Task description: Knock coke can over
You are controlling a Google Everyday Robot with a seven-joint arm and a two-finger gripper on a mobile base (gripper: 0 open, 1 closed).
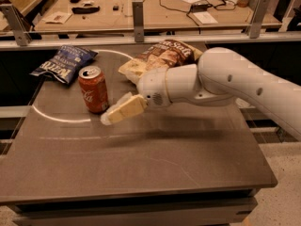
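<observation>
The coke can (93, 89) is a small red can with white script and a silver top. It stands upright on the dark table (141, 159), left of centre. My gripper (109, 117) comes in from the right on a white arm (225, 81). Its cream-coloured fingers (125, 110) point left and down, with the tips just right of the can's lower part, very close to it or touching it.
A blue chip bag (63, 63) lies at the table's back left. A brown chip bag (162, 56) lies behind the arm at the back centre. A white arc line (56, 119) curves on the table around the can. A railing and a cluttered workbench stand behind.
</observation>
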